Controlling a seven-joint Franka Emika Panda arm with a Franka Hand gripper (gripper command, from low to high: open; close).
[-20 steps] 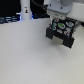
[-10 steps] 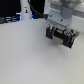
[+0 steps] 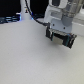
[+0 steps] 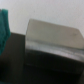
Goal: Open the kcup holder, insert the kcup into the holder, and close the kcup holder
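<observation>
In the exterior view my gripper [image 3: 60, 39] hangs from the white arm at the upper right, just above the pale table [image 3: 30, 60]. Its black fingers [image 3: 50, 36] stand apart with a pale grey boxy thing between them. The blurred wrist view is filled by the same boxy thing, with a grey top and a dark front band, which may be the kcup holder [image 4: 52, 37]. A teal-green shape [image 4: 4, 25] sits at that picture's edge, and it is the pad of one of my fingers. The kcup is not clearly in view.
Dark objects with blue parts [image 3: 9, 20] line the far edge of the table at the exterior view's left. A thin cable [image 3: 31, 14] runs from there to the arm.
The gripper has stayed in about the same place in the exterior view. Its fingers stay apart.
</observation>
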